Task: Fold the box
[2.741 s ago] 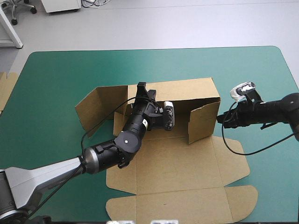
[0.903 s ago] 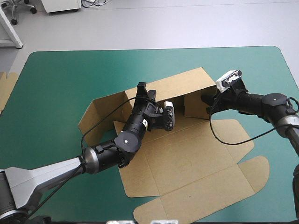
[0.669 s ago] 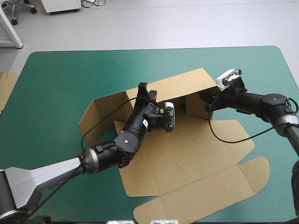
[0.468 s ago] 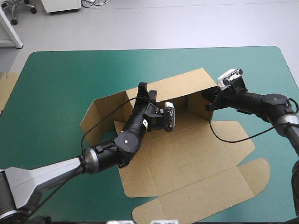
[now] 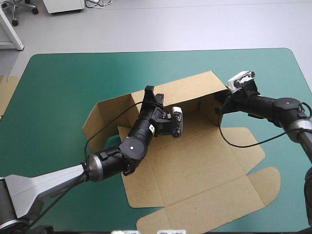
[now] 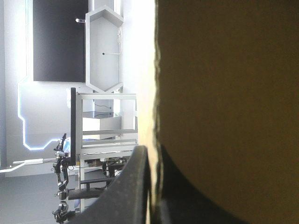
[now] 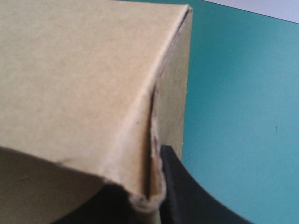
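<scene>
The left claw [image 5: 149,92] and right claw [image 5: 218,104] are each clamping all but closed on the brown box [image 5: 195,161] lying mid-surface [image 5: 58,87], the left on its raised back wall and the right on its right end flap, evidently bracing them upright for tucking flaps.

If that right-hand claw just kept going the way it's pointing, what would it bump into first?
The box: the right gripper is shut on its raised end flap, so it would push onto that board. Beyond it probably lies the box's open inside, though depth is unclear.

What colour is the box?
The box is plain brown, best seen in the high view.
</scene>
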Tool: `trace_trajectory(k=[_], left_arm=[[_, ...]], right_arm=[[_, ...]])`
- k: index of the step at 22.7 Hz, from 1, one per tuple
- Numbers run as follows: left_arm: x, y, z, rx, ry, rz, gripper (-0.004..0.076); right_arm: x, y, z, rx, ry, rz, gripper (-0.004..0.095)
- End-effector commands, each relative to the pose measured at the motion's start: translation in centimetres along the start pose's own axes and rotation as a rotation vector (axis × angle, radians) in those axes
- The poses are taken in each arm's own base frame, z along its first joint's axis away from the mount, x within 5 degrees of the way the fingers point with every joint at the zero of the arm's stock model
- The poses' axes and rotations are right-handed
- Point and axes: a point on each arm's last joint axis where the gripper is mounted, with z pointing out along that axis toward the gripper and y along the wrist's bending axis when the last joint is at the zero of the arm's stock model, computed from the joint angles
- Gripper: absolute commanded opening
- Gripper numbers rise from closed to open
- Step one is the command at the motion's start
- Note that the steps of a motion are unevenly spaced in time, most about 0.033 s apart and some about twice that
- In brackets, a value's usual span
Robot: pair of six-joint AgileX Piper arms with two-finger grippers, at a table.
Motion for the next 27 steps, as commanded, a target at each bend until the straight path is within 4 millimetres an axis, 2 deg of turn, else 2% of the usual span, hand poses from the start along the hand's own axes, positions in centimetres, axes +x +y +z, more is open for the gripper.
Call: trace_trajectory(k=[1, 4, 7, 8, 10, 12, 14, 19, 23, 27], left_arm=[[-0.4, 2.3, -1.0, -0.083, -0.034, 0.003, -0.0008], [-0.5, 2.3, -1.0, -0.078, -0.041, 0.003, 0.0027], [-0.6, 2.2, -1.0, -0.072, -0.052, 0.004, 0.0106], [-0.6, 2.2, -1.0, -0.072, -0.052, 0.004, 0.0176], [-0.6, 2.5, -1.0, -0.080, -0.053, -0.003, 0.0265], [-0.8, 2.9, -1.1, -0.090, -0.058, -0.012, 0.0315], [-1.2, 3.5, -1.5, -0.091, -0.099, -0.023, 0.0326], [-2.8, 4.7, -4.6, -0.044, -0.288, -0.115, 0.0326], [-3.7, 5.6, -7.2, 0.064, -0.489, -0.292, 0.0326], [-3.2, 6.5, -8.0, 0.073, -0.490, -0.408, 0.0326]], right_arm=[[-1.7, 1.5, -1.0, -0.108, -0.047, 0.002, -0.0007], [-1.3, 2.0, -0.7, -0.114, 0.001, -0.019, -0.0007], [-1.3, 2.4, -0.3, -0.103, 0.030, -0.028, -0.0007], [-1.4, 2.5, -0.3, -0.093, 0.026, -0.026, -0.0007], [-1.5, 2.4, -0.3, -0.073, 0.021, 0.002, -0.0005], [-1.5, 2.4, -0.3, -0.068, 0.021, 0.020, -0.0005], [-1.5, 2.2, -0.2, -0.054, 0.020, 0.039, -0.0005], [-1.4, 2.1, -0.2, -0.040, 0.026, 0.067, -0.0005], [-1.4, 2.1, -0.2, -0.037, 0.032, 0.095, -0.0008], [-1.3, 2.1, -0.2, -0.033, 0.040, 0.119, -0.0008]])
